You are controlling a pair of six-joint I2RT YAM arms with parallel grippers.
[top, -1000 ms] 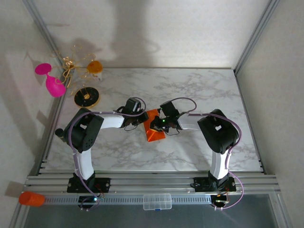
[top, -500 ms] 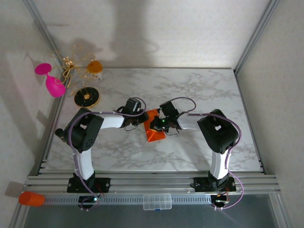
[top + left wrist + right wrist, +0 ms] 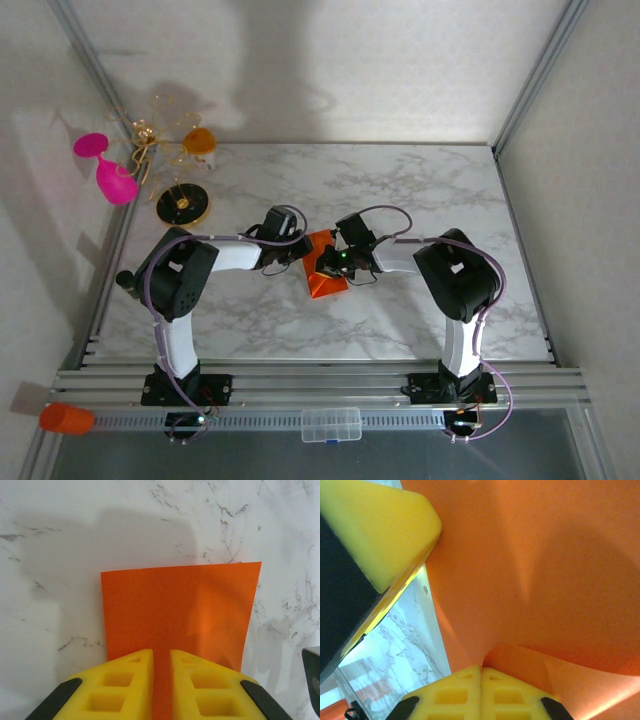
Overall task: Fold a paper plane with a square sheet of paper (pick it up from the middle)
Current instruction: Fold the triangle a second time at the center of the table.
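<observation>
The square sheet of paper (image 3: 327, 281) lies folded into a bright orange rectangle near the middle of the marble table (image 3: 420, 190), between both grippers. In the left wrist view the sheet (image 3: 180, 605) rests flat, and my left gripper (image 3: 161, 652) sits on its near edge, jaws a narrow gap apart with orange showing between them. My right gripper (image 3: 481, 669) is shut on a lifted flap of the sheet (image 3: 545, 555), which curls up from between its fingertips. From above, the left gripper (image 3: 298, 252) and right gripper (image 3: 331, 264) nearly touch over the paper.
A pink goblet (image 3: 115, 180), a gold wire stand on a black disc (image 3: 183, 205) and a small orange cup (image 3: 200, 140) stand at the back left. An orange cylinder (image 3: 67, 418) and a clear box (image 3: 330, 424) lie on the near rail.
</observation>
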